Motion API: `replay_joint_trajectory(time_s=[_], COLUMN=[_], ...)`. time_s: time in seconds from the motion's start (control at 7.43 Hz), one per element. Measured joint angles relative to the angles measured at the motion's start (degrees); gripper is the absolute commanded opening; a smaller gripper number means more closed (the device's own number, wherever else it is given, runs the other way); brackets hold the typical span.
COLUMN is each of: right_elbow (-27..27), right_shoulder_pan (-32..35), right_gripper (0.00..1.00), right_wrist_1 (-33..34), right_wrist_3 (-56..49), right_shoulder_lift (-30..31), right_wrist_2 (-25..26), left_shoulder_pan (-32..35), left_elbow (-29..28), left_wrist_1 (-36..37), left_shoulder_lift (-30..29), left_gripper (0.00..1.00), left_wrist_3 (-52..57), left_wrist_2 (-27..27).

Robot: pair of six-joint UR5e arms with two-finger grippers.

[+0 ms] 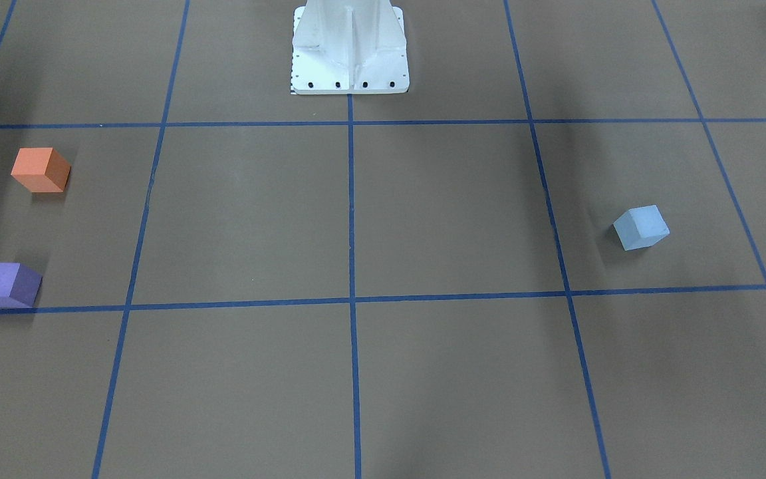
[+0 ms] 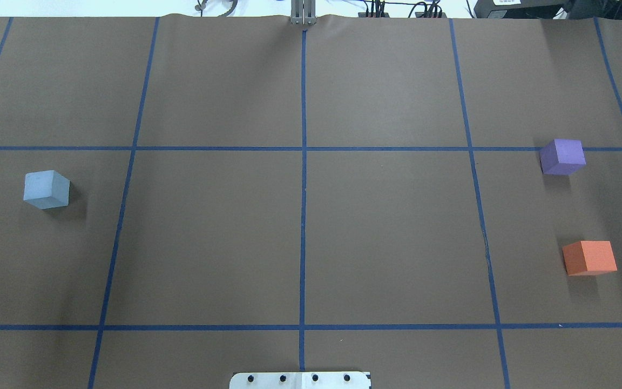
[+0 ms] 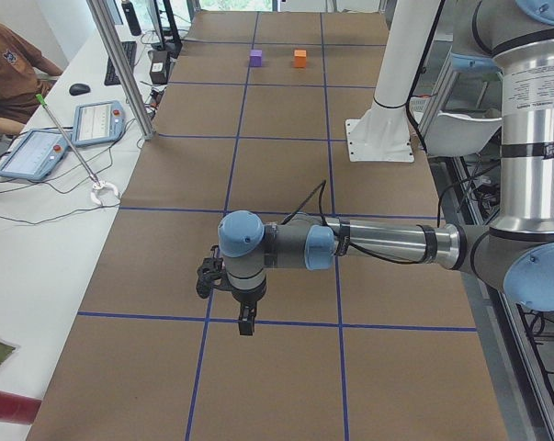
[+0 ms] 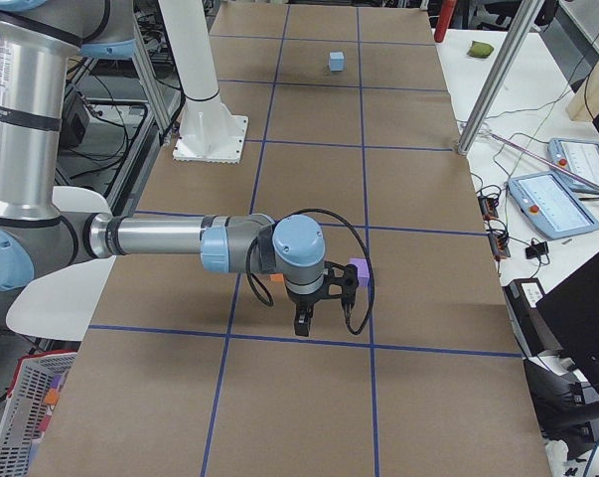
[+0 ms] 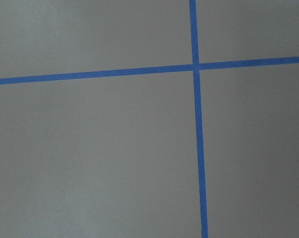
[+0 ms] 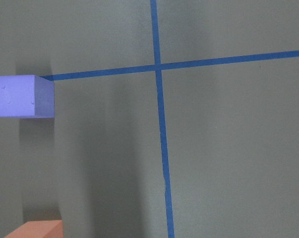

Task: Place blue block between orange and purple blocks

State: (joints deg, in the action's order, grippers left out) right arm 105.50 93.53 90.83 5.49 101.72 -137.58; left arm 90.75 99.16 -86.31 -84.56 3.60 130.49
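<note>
No step was done: the pale blue foam cube (image 2: pixel 46 189) sat by the left edge of the brown desk (image 2: pixel 386 227), well apart from the orange foam cube (image 2: pixel 589 257) and purple foam cube (image 2: pixel 562 156) by its right edge; whether the left claw (image 3: pixel 245 322) or right claw (image 4: pixel 301 324) was spread, I could not tell.

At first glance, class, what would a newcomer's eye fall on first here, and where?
Three bright cubes on the brown table with its blue tape grid: the blue block alone on the robot's left side, the purple block and orange block paired on its right, a bare gap between them. In the side views the left claw and right claw hang over the table, pointing down.
</note>
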Motion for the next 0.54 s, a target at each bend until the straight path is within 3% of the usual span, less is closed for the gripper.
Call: replay_joint_trajectory(time_s=[0.54], right_elbow=[0.5], right_shoulder_pan=[0.0], right_gripper=[1.0], right_wrist_1=[-0.2], right_wrist_3=[-0.1], right_shoulder_lift=[-0.4], right_wrist_2=[0.1], left_shoulder_pan=[0.1], left_elbow=[3.1], left_wrist_1=[1.0], left_shoulder_lift=[-2.5], left_gripper=[1.0], left_wrist_3=[-0.9], left_wrist_2=[-0.5])
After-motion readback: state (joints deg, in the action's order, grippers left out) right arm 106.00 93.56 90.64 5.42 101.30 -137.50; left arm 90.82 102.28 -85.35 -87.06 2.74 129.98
